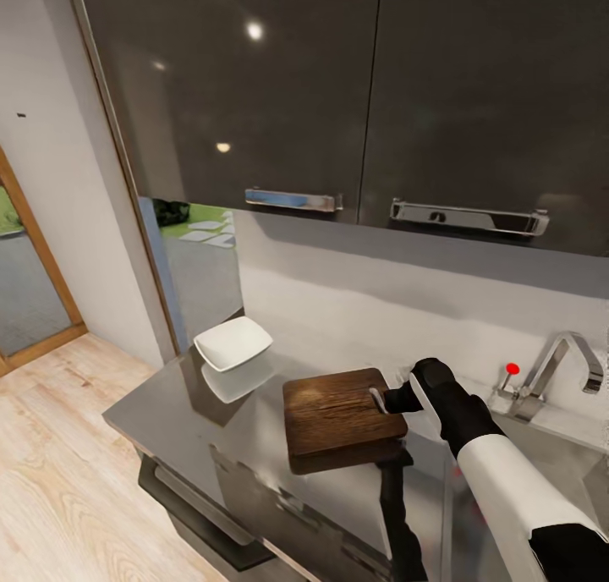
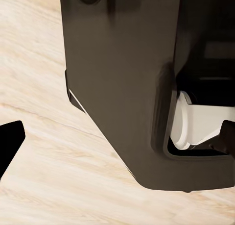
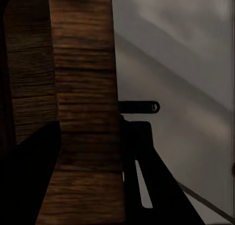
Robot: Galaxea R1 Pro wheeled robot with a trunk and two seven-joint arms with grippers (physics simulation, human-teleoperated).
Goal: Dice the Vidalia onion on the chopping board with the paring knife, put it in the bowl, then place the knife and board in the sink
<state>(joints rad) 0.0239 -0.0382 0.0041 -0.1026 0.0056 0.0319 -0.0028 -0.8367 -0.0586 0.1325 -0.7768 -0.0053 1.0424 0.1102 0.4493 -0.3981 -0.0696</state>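
A kitchen corner under dark wall cabinets. The chopping board (image 1: 342, 412), dark brown wood, appears lifted a little above the glossy grey desk (image 1: 173, 409), with its reflection showing beneath it. The right tool (image 1: 391, 400) is pinching the board's end nearest the sink (image 1: 541, 447); in the right wrist view the board's edge (image 3: 83, 112) runs between two dark fingers (image 3: 142, 186) pressed against either face. A white bowl (image 1: 233, 343) sits well apart from the board, toward the desk's far corner. The chrome tap (image 1: 562, 362) with its red knob (image 1: 511, 368) stands behind the basin. The knife's black handle shows beside the board in the right wrist view; no onion can be made out. The left wrist view looks down at pale wood floor (image 2: 44, 87) and part of the robot's dark base (image 2: 122, 87); whether the left tool is spread or closed cannot be told. Judged from this, the board is being carried to the sink: keep the grip firm, hold the board level, lift clear of the basin's rim, avoid the tap, and lower it gently.
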